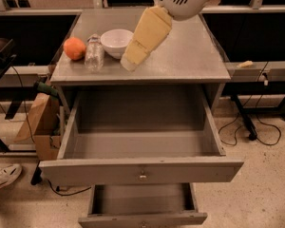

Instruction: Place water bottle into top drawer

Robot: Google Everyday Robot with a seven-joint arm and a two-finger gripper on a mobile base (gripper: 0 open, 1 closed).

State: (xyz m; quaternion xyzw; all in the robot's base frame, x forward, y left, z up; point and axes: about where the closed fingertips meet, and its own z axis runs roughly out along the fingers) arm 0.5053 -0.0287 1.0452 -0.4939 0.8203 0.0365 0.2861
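Observation:
The water bottle (pixel 94 52) stands upright on the grey table top (pixel 190 56), between an orange fruit (pixel 74 48) and a white bowl (pixel 116 42). The top drawer (pixel 142 171) is pulled wide open below the table top, and its inside is bare. My gripper (pixel 129 63) hangs at the end of a cream arm link that slants down-left from the white arm body. It is well above the table top, right in front of the bowl and a short way to the right of the bottle. It holds nothing that I can see.
The narrower lower drawer (pixel 142 203) is also pulled open beneath the top one. A brown cardboard box (pixel 38 125) and a shoe (pixel 2 177) lie on the floor at the left. Cables (pixel 256 127) and a desk leg are on the floor at the right.

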